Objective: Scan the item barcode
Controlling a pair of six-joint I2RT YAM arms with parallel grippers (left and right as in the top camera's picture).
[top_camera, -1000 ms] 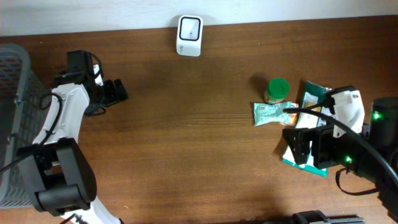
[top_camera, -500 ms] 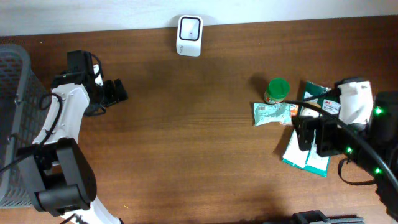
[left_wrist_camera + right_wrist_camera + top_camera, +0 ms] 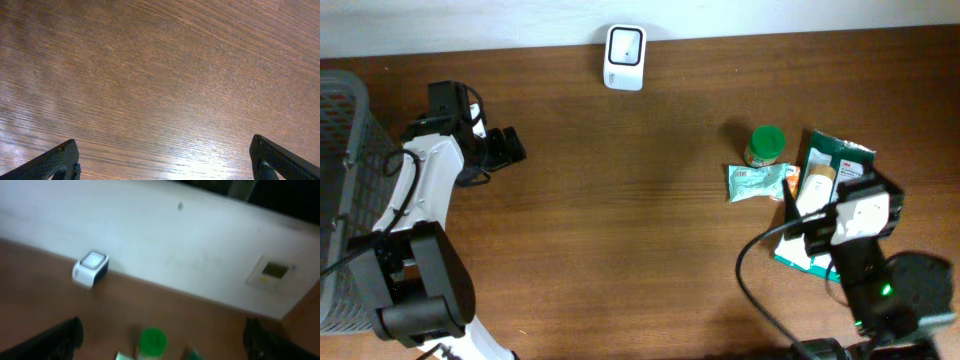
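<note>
Overhead, the brown wooden tabletop [image 3: 640,230] fills nearly the whole view. A grey wire basket [image 3: 345,130] stands at its far left edge. The left arm [image 3: 420,190] reaches up beside the basket, well apart from the goods. The left pincer [image 3: 512,146] points toward the middle of the tabletop. In the left wrist view its fingers [image 3: 55,162] sit in the two lower corners, spread wide, with only bare wood between them.

The right arm [image 3: 865,215] is at the lower right, over the bottom end of a teal and white packet [image 3: 832,158], the largest of the items. The right wrist view is blurred and looks toward the white wall. There the right pincer [image 3: 165,337] gapes just as wide and grips nothing.

Just left of the packet lies a small pale green pouch [image 3: 755,182]. A jar with a green lid [image 3: 766,143] stands upright at the pouch's upper edge. The white scanner [image 3: 624,57] sits against the wall at the top centre, well apart from all three items and from both arms.
</note>
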